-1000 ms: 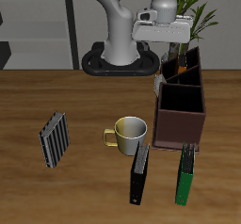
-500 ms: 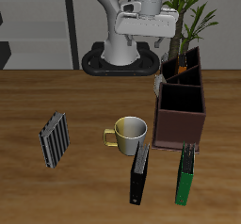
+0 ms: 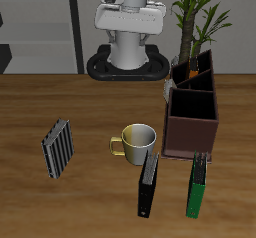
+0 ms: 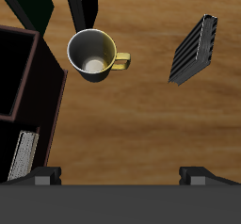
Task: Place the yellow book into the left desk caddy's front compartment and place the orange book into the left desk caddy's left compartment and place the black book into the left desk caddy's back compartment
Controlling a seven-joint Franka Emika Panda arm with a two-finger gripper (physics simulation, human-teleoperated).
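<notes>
My pincer (image 4: 122,176) hangs high near the table's back. Fingers are wide apart w/ nothing between them.

Orange book (image 3: 184,62) stands in a rear section of the caddy (image 3: 193,130). Pale edge seen from the wrist cam is prob. the same book. Can't find the yellow book: the front compartment (image 3: 193,103) reads dark, so it's maybe inside, can't tell.

Black book (image 3: 148,183) stands on its edge near the front edge, one end just beside the mug (image 3: 135,139), w/ the green book (image 3: 198,188) close alongside. That leaves black → back section, I reckon.

Risks:
- Green one is the same slim shape, so it's easy to grab by mistake.
- A finger could clip the mug on the way down & shove the book askew.
- The book is thin, so a shallow grip may slip.
- A long book could catch a partition or knock the orange book going in.
</notes>
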